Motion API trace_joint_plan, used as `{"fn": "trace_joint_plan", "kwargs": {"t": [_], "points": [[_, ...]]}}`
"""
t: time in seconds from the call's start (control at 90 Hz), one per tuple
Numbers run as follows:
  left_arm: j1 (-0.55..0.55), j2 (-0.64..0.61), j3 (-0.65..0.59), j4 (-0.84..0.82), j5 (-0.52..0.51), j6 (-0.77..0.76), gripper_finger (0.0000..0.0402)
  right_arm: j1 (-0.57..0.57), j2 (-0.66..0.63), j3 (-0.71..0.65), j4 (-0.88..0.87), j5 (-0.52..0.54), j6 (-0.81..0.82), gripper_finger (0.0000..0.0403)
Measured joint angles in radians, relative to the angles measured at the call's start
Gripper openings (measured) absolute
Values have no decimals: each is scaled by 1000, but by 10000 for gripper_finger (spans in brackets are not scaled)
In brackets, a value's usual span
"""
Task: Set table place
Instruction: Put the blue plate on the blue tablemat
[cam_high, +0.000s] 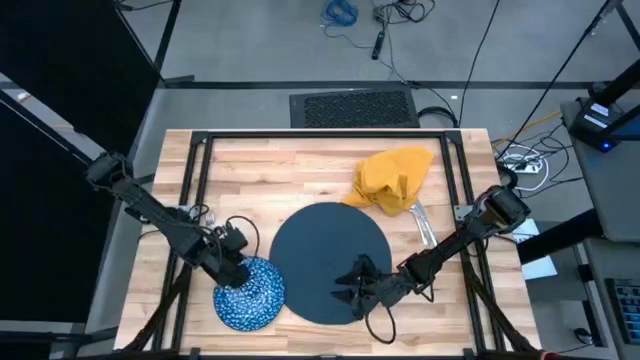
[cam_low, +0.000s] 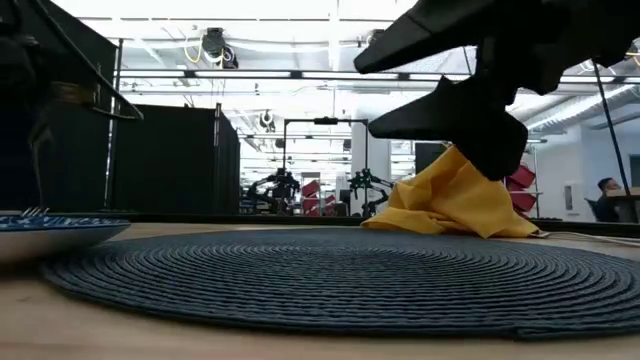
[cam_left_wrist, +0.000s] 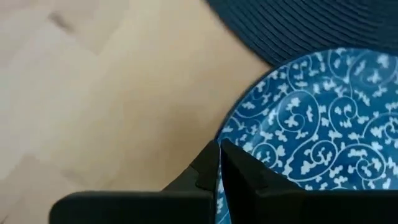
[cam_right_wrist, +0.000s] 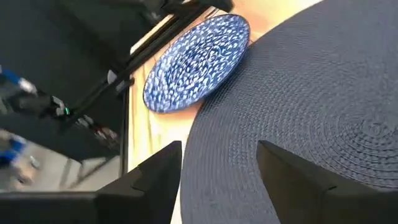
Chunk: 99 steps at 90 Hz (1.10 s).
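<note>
A blue-and-white patterned dish (cam_high: 250, 293) sits near the table's front left, its edge reaching the rim of the large dark blue-grey round plate (cam_high: 328, 262), which is woven like a mat and lies flat mid-table. My left gripper (cam_high: 238, 268) is shut on the dish's far rim. My right gripper (cam_high: 350, 285) hovers open over the dark plate's near part, clear of it in the low view (cam_low: 470, 110). A mustard-yellow napkin (cam_high: 392, 178) lies bunched at the far right, silver cutlery (cam_high: 425, 225) beside it. My left gripper pinches the dish's rim (cam_left_wrist: 219, 163) between its two fingers, one finger over the dish's inner face and the other on its outer side. The fingers slant down from the table's far left. Whether the dish is lifted or rests on the table, I cannot tell.
A black metal frame (cam_high: 330, 135) runs around the tabletop. Bare wood (cam_high: 250, 175) lies at the far left and along the far edge. Cables and equipment stand beyond the table's right side (cam_high: 520, 160).
</note>
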Motion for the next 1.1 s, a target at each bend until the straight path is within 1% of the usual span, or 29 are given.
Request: {"fn": "trace_joint_plan", "kwargs": {"t": [0.122,0.233,0.289,0.367,0.544,0.578,0.667,0.822,0.967,1.1], "points": [[-25,-59,37,-130,1,-124,0,-4,0,0,1,6,20,201],[-78,-128,58,-191,26,-271,0,-2,0,0,2,4,20,201],[-120,-160,58,-188,47,-356,0,-4,0,0,2,5,19,201],[-196,-183,58,-188,50,-495,0,-4,0,0,2,6,11,201],[-365,-156,59,-191,72,-773,0,-3,0,0,2,0,-14,201],[-388,-144,59,-190,89,-785,0,-3,0,0,2,-2,-18,201],[-417,-105,59,-180,187,-802,0,0,0,0,2,-2,-27,201],[-450,-42,59,-118,276,-815,0,3,0,0,1,-3,-29,201],[-459,13,59,-17,285,-822,0,3,0,0,1,-5,-32,201],[-458,76,59,27,301,-828,0,3,0,0,1,-5,-32,201]]}}
